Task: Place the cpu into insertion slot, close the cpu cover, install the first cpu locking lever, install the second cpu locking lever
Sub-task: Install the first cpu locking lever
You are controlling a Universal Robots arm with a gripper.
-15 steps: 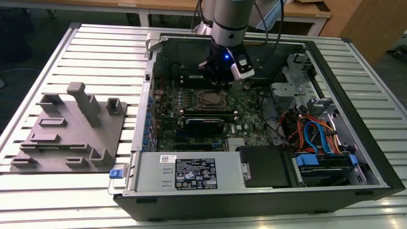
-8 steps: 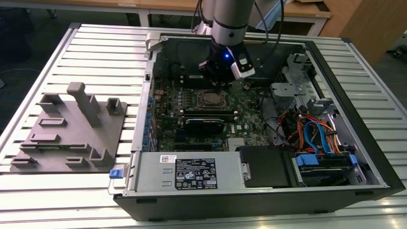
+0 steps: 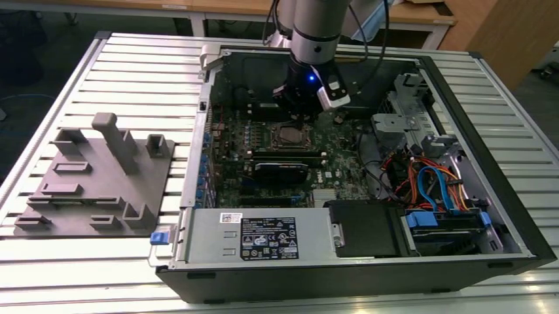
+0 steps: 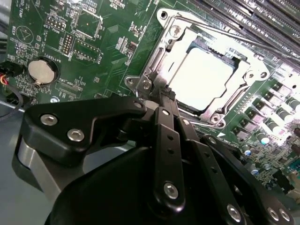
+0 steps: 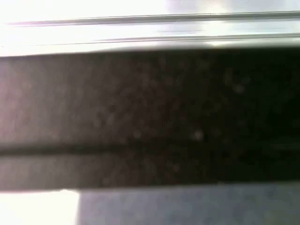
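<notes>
Silvery cpu (image 4: pixel 201 77) sits under the closed cpu cover (image 4: pixel 161 65); the tool (image 4: pixel 161 96) seems pinched shut, empty, at its corner.

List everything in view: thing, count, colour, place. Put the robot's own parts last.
computer case: one, black, open on the slatted table.
motherboard: one, green, inside the case.
cpu: one, silvery, seated in the insertion slot.
cpu cover: one, silver, lying closed around the cpu.
coin battery: one, silver, on the motherboard.
fixture tray: one, grey, on the table at the exterior view's left.
drive cables: several, blue and orange, in the case at the exterior view's right.
arm: one, grey, above the motherboard.
pincer: one, black, at the cover's edge.
</notes>
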